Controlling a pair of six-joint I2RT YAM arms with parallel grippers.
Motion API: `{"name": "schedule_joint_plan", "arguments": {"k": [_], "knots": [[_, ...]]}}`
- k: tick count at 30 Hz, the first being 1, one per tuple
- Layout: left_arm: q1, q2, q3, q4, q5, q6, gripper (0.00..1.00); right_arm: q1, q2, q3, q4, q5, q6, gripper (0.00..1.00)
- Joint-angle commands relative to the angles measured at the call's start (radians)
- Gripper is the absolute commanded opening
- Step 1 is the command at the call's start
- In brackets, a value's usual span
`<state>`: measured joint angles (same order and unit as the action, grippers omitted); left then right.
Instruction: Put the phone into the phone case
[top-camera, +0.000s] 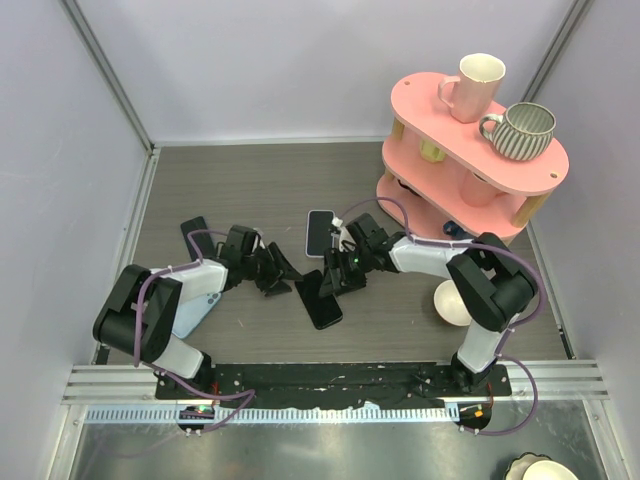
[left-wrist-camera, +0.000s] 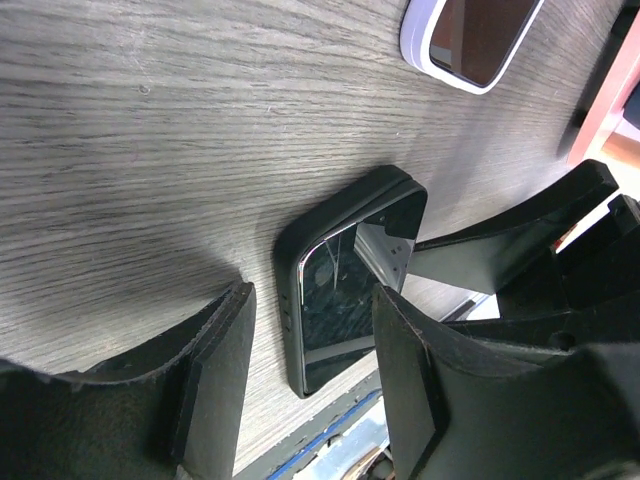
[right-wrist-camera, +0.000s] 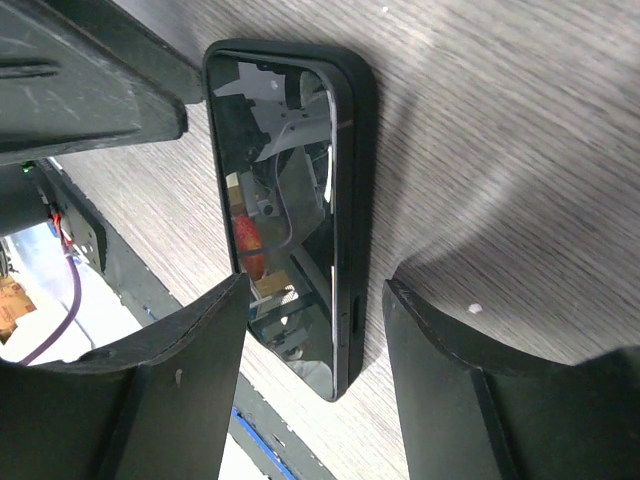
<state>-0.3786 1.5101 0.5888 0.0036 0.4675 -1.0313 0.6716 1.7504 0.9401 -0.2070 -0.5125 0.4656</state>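
Observation:
A black phone (top-camera: 320, 298) lies screen up on the wooden table, set inside a black case whose rim shows all round it. It also shows in the left wrist view (left-wrist-camera: 340, 290) and in the right wrist view (right-wrist-camera: 290, 210). My left gripper (top-camera: 278, 272) is open and empty just left of it, and the phone's near end shows between its fingers (left-wrist-camera: 312, 330). My right gripper (top-camera: 335, 275) is open and empty, low over the phone's far end (right-wrist-camera: 315, 300). Neither gripper touches the phone.
A second phone in a white case (top-camera: 320, 232) lies just beyond (left-wrist-camera: 470, 40). A flat black item (top-camera: 193, 232) lies at the left. A pink two-tier shelf (top-camera: 470, 130) with mugs stands back right. A white bowl (top-camera: 452, 303) sits by the right arm.

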Motion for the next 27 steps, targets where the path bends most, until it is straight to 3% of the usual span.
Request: {"name": "schedule_joint_plan", "arguments": {"k": [1, 10, 19, 27], "knots": [[-0.009, 0.013, 0.02, -0.001, -0.013, 0.017, 0.53, 0.005, 0.0, -0.032, 0.113, -0.035, -0.002, 0.62], [-0.057, -0.011, 0.002, -0.037, -0.047, 0.016, 0.5, 0.005, -0.003, -0.11, 0.283, -0.05, 0.123, 0.61], [-0.059, -0.004, -0.029, -0.031, -0.038, 0.02, 0.4, 0.005, -0.025, -0.165, 0.383, 0.003, 0.223, 0.62], [-0.059, -0.004, -0.047, 0.016, 0.011, -0.009, 0.14, -0.026, -0.02, -0.244, 0.674, -0.09, 0.422, 0.64]]}}
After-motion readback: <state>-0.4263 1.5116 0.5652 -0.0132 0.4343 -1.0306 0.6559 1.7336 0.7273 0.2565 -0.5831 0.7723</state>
